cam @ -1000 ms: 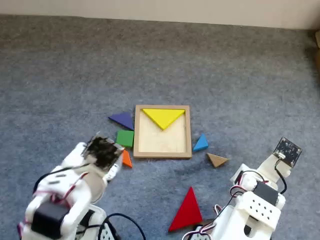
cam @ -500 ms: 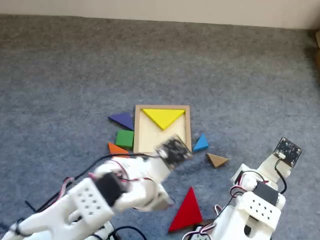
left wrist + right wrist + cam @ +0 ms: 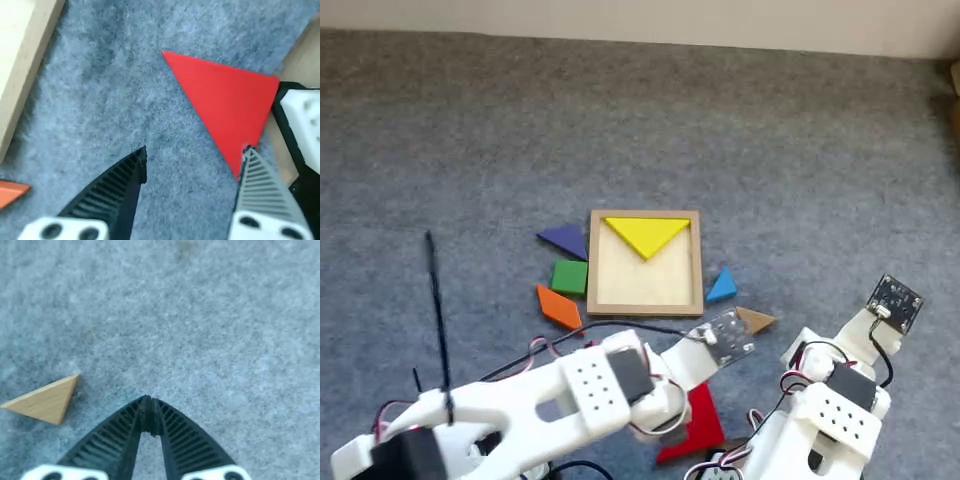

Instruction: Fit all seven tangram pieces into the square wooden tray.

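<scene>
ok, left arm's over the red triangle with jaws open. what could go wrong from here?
1. The red triangle lies flat on the carpet. The left jaws stand open with one tip over its corner and the other over bare carpet, so closing may nudge or tip it rather than grip it.
2. The piece lies close beside the right arm's base. A push that way could wedge it there, and the left arm has little room.

Grey carpet point(image 3: 800, 150) bears the wooden tray point(image 3: 696, 262), with purple point(image 3: 565, 239), green point(image 3: 570, 276), orange point(image 3: 558, 306), blue point(image 3: 721, 286), tan point(image 3: 755, 320) and red point(image 3: 703, 425) pieces around it.
</scene>
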